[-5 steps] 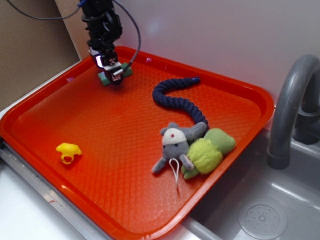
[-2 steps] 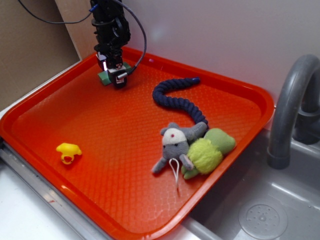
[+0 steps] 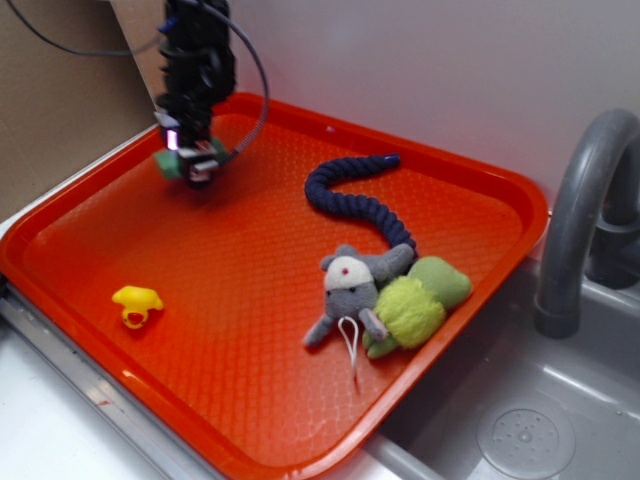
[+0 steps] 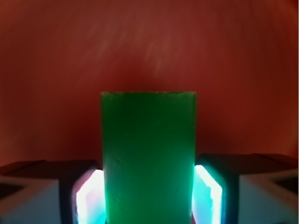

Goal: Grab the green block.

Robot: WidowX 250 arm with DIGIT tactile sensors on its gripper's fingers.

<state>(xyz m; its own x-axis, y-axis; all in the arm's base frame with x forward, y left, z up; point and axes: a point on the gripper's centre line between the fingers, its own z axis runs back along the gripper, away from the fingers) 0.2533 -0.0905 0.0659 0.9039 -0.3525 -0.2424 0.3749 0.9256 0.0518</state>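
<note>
The green block is a small flat mid-green bar held in my gripper above the back left part of the orange tray. It is lifted off the tray floor. In the wrist view the green block fills the middle, clamped between my two fingers, and my gripper is shut on it. The blurred orange tray floor lies beyond it.
A yellow toy lies at the tray's front left. A navy rope toy, a grey plush mouse and a lime-green plush toy lie at the right. A grey sink and faucet stand to the right.
My gripper has risen and moved left with the green block, which has left the tray floor. The other toys have not moved.
</note>
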